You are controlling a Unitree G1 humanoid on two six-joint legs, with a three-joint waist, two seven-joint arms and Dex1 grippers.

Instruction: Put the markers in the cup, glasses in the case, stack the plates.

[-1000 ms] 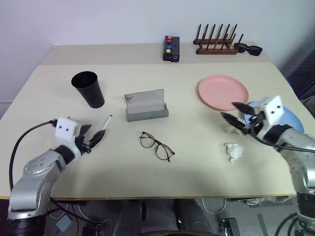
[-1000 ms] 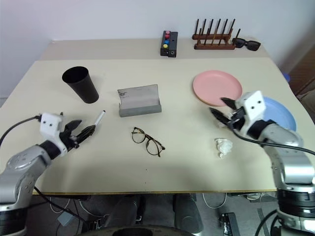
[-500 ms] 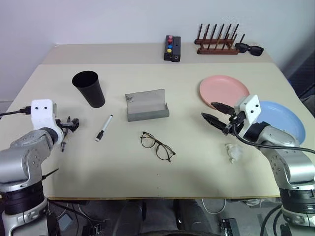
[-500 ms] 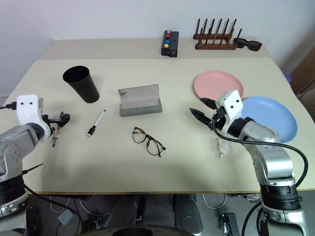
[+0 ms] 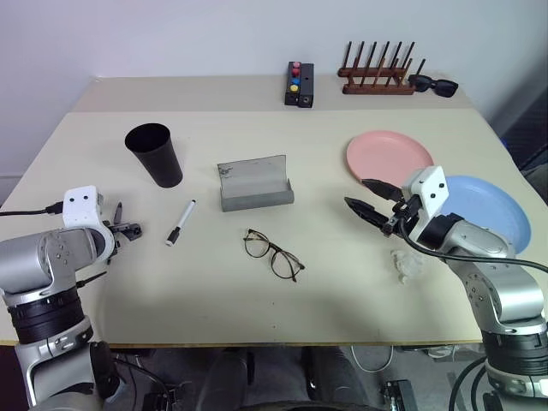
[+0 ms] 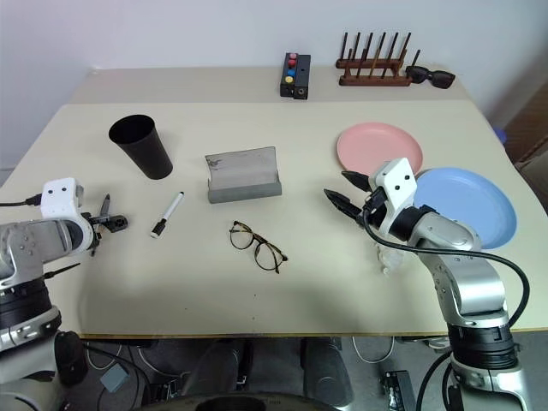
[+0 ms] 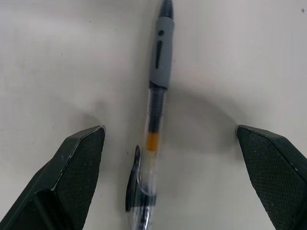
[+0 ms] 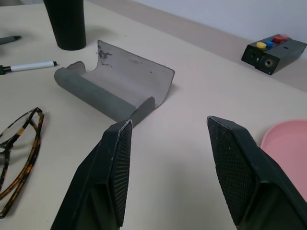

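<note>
Black fingers of the left end effector (image 7: 168, 158) stand wide apart over the counter (image 5: 342, 291), and the grey pen (image 7: 154, 115) lies flat between them, touching neither finger. The white marker (image 5: 180, 223) lies near it on the side of the case (image 5: 253, 183), and the cup (image 5: 155, 154) stands beyond. The right end effector (image 5: 366, 199) is half open and holds nothing; it hangs just beside the pink plate (image 5: 390, 159) and blue plate (image 5: 488, 205), pointing toward the case, with the glasses (image 5: 272, 253) lower and nearer.
</note>
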